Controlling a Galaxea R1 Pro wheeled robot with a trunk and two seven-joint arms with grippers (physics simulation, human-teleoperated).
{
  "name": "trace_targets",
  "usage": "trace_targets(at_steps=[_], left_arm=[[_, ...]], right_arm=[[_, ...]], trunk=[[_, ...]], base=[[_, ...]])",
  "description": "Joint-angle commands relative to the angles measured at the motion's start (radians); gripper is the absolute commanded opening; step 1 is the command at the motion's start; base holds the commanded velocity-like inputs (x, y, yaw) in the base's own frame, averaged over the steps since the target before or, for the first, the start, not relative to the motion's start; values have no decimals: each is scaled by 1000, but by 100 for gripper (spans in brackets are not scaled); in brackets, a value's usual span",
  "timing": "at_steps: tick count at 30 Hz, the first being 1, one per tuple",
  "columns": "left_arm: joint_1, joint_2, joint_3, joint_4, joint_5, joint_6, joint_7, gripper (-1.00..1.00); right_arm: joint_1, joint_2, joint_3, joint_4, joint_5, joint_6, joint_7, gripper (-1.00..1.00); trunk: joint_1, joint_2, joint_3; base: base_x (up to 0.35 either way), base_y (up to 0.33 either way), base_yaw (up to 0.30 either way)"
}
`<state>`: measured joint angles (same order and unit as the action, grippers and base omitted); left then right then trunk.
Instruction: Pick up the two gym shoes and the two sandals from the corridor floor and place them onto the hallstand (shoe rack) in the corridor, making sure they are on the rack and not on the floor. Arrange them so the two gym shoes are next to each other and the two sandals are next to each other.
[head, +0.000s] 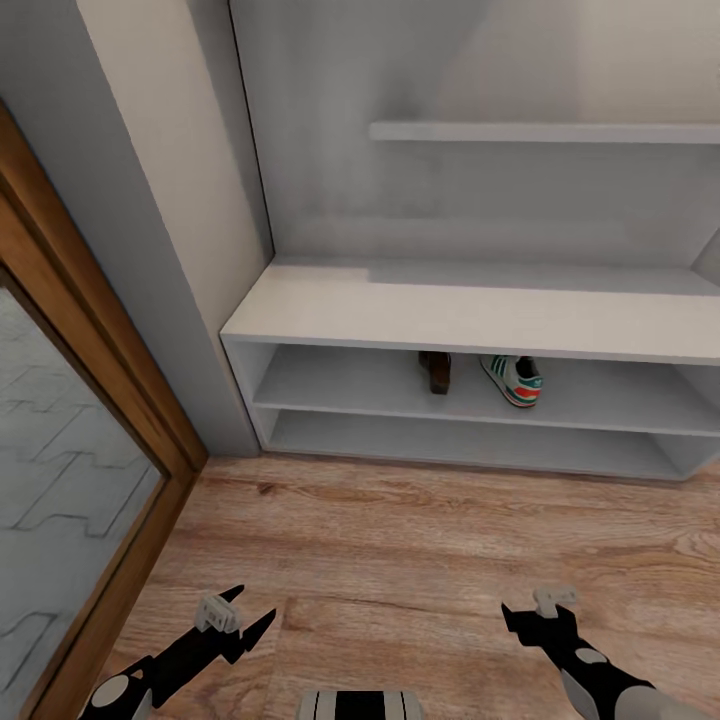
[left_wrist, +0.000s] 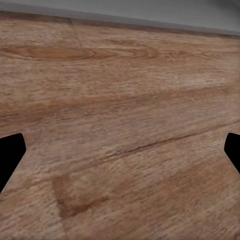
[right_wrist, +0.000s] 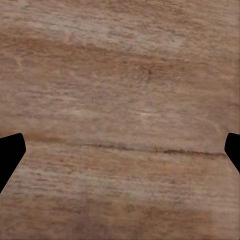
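As the rack stands: one dark brown flat sandal (head: 435, 371) and one off-white green-striped sneaker (head: 512, 379) sit near each other on the light-grey hallstand (head: 400, 310) upper shelf.
Left to do: one of each — neither visible on the wood-plank floor (head: 420, 540).
Left end effector (head: 240, 618): spread, empty.
Right end effector (head: 540, 610): spread, empty.

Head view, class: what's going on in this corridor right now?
A two-armed robot faces the hallstand. One gym shoe and one dark sandal sit close together on its upper shelf slot. Both grippers, left and right, hang open and empty over the wood floor, holding nothing. The second shoe and sandal are not on the rack yet.
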<state>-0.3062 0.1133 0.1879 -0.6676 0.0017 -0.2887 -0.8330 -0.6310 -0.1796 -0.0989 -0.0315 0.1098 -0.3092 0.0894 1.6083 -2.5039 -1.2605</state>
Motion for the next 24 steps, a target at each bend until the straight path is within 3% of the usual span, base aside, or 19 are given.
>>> trace_targets(at_steps=[1,24], left_arm=[[-1,-1,2,1,0,-3,-5,100],[-1,-1,4,11,1,-3,-5,100]], right_arm=[[0,0,-9,1,10,-5,2,100],[7,6,-10,3,9,-7,-2,100]], trunk=[[0,0,-1],[0,0,-1]], base=[[0,0,0],[0,0,0]])
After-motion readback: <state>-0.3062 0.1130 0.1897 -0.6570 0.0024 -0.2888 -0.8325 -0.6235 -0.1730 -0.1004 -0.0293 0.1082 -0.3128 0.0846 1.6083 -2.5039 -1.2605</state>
